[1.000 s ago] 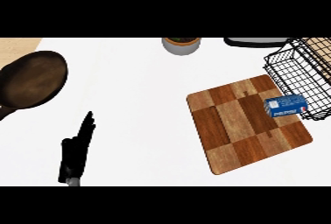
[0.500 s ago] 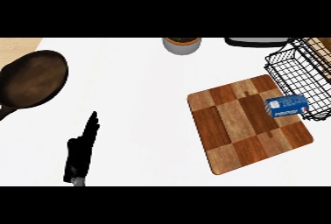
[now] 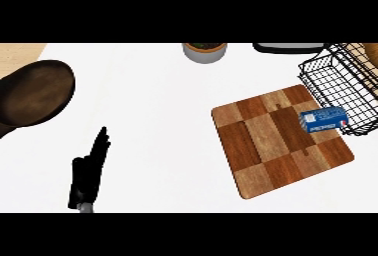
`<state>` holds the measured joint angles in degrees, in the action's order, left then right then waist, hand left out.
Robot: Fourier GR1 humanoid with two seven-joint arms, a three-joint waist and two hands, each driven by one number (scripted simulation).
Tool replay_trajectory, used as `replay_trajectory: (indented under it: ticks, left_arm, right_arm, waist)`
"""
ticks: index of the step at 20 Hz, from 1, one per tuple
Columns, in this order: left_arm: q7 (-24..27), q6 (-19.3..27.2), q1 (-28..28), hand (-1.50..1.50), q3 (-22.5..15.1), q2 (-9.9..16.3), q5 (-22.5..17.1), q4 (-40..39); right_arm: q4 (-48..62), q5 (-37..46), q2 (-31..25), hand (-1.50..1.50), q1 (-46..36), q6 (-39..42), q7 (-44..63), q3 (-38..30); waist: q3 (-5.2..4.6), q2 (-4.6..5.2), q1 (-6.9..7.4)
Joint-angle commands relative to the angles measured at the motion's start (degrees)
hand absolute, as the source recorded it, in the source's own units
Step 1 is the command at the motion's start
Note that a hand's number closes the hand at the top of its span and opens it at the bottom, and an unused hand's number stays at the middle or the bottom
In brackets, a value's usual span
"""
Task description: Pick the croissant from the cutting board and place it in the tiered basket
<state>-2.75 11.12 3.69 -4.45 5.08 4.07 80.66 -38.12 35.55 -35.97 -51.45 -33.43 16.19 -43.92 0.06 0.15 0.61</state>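
**White bench, one hand at rest, no croissant on the board**

White bench [image 3: 162, 110] filled the head view, its top bare and pale between the things set on it. Low at the left, the robot's left hand [image 3: 90, 172] showed near the lower edge, fingers straight and pointing up the view, released and grasping nothing. The right hand did not show.

Up and to the left of that hand lay a dark brown pan [image 3: 33, 95], well apart from it. At the top edge stood a grey pot [image 3: 204, 51] with a brown inside. To the right lay the wooden cutting board [image 3: 277, 145], checkered and tilted. A blue carton [image 3: 323, 120] rested on its upper right corner, just beside the black wire tiered basket [image 3: 347, 87], whose lower edge met the board's corner. A dark object [image 3: 288, 47] sat at the top edge near the basket.

The croissant could not be seen on the board or anywhere else in the view.
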Motion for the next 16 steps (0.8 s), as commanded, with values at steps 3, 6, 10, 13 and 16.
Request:
replay_trajectory:
  ticks: [3,6,10,13,16]
  left_arm:
    - [2.7,-1.4,2.5,0.0,2.4,1.5,-1.8,-1.5]
    - [-0.5,1.1,2.3,0.0,1.5,0.6,0.0,1.3]
    - [-0.1,-0.1,3.3,0.0,2.9,1.5,-1.7,1.3]
    - [1.4,-0.2,5.1,0.0,3.2,1.4,-1.8,0.9]
    - [2.0,1.2,6.1,0.0,3.6,1.2,-1.2,1.1]
  right_arm:
    - [-7.7,1.3,-3.8,-1.5,5.9,-7.5,4.8,-2.1]
    - [-15.0,0.7,-3.7,-1.5,12.1,-5.8,10.5,-3.6]
    - [-26.8,-2.4,-5.6,-1.5,19.7,1.8,16.8,-7.0]
    - [-36.1,-7.3,-3.7,-1.5,28.6,6.5,16.1,-11.6]
    - [-45.7,-11.4,-2.2,-1.5,36.2,13.1,18.7,-15.4]
  waist:
    - [-0.17,-0.68,-1.8]
    - [-0.16,-1.12,-2.92]
    - [-0.24,-1.55,-4.36]
    - [-0.21,-1.72,-5.81]
    - [-0.22,-1.73,-6.27]
